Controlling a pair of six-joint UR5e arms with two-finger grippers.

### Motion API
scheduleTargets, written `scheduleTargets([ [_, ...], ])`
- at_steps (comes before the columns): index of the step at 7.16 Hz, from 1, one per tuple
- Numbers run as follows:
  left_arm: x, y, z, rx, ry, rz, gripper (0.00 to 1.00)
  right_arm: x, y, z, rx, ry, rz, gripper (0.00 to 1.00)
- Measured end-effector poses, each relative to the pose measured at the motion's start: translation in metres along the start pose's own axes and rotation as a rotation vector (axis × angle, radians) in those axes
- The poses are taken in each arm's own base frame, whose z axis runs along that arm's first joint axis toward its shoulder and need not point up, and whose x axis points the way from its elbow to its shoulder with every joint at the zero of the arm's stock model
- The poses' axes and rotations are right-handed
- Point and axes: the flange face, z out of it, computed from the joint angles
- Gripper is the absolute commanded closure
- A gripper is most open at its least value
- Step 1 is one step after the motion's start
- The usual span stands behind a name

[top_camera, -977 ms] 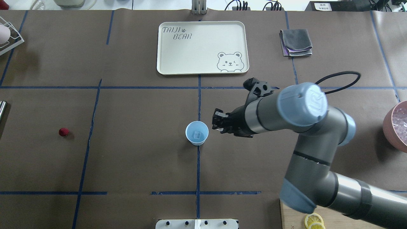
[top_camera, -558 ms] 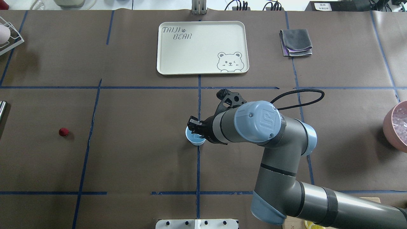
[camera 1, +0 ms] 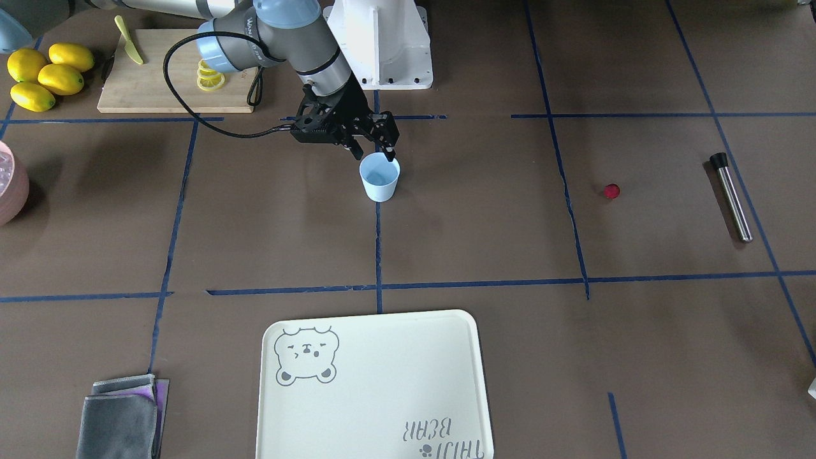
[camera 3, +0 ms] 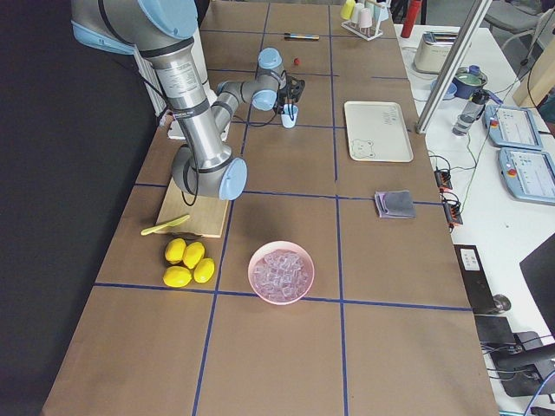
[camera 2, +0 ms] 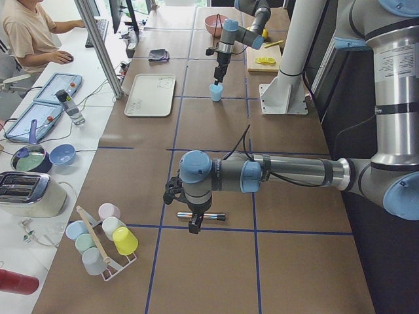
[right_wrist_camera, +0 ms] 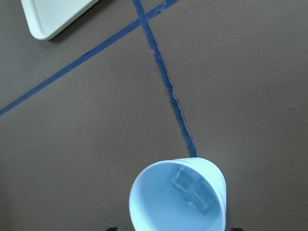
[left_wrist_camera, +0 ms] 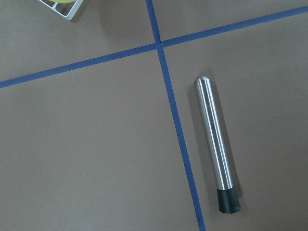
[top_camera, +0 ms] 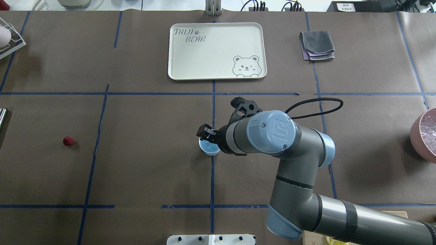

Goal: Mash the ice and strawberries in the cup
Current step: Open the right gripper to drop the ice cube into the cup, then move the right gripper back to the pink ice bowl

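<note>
The pale-blue cup [top_camera: 208, 149] stands at the table's middle on a blue tape line. It holds two clear ice chunks [right_wrist_camera: 191, 186], seen in the right wrist view. My right gripper [camera 1: 375, 150] hangs just above the cup [camera 1: 380, 180] with its jaws apart, one on each side of the rim, and empty. The dark-red strawberry [top_camera: 68, 141] lies alone far to the left, but to the right in the front view [camera 1: 611, 190]. My left gripper [camera 2: 194, 226] shows only in the exterior left view, above a steel muddler [left_wrist_camera: 215, 144]; I cannot tell whether it is open or shut.
A pink bowl [camera 3: 260, 282] of ice sits at the right end. A cream bear tray [top_camera: 177, 73] and a grey cloth [top_camera: 316, 46] lie at the back. Lemons [camera 1: 41, 73] and a cutting board [camera 1: 159, 89] are near the robot's base. A cup rack [camera 2: 105, 239] stands at the left end.
My right arm has swung left, from beside the cup to directly over it, and has come lower. One ice chunk showed in the cup before; two show now.
</note>
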Motion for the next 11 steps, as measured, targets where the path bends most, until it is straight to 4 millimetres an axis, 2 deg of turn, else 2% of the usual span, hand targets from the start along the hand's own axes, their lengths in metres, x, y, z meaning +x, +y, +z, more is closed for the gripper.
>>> scheduleTargets([
  [1,0.000,0.003,0.000,-0.002,0.000,-0.001,0.00,0.000,-0.005,-0.008,-0.001,-0.008,-0.001,0.01],
  [2,0.000,0.005,0.001,-0.002,0.001,-0.001,0.00,0.012,-0.020,-0.023,-0.010,-0.007,-0.009,0.01],
  [3,0.000,0.005,0.001,-0.003,0.001,-0.002,0.00,0.040,-0.046,-0.043,-0.029,0.012,-0.034,0.01],
  [4,0.000,0.006,0.001,-0.003,0.001,-0.002,0.00,0.081,-0.077,-0.070,-0.047,0.039,-0.074,0.01],
  [6,0.001,0.006,0.001,-0.003,0.002,-0.002,0.00,0.184,-0.148,-0.136,-0.065,0.116,-0.168,0.01],
  [8,0.002,0.005,0.000,-0.001,0.002,-0.001,0.00,0.310,-0.220,-0.201,-0.055,0.186,-0.249,0.01],
  [10,0.002,0.005,0.000,-0.001,0.002,0.000,0.00,0.434,-0.277,-0.246,-0.056,0.231,-0.316,0.01],
  [11,0.002,0.005,0.000,0.000,0.004,0.000,0.00,0.477,-0.290,-0.259,-0.048,0.256,-0.332,0.01],
])
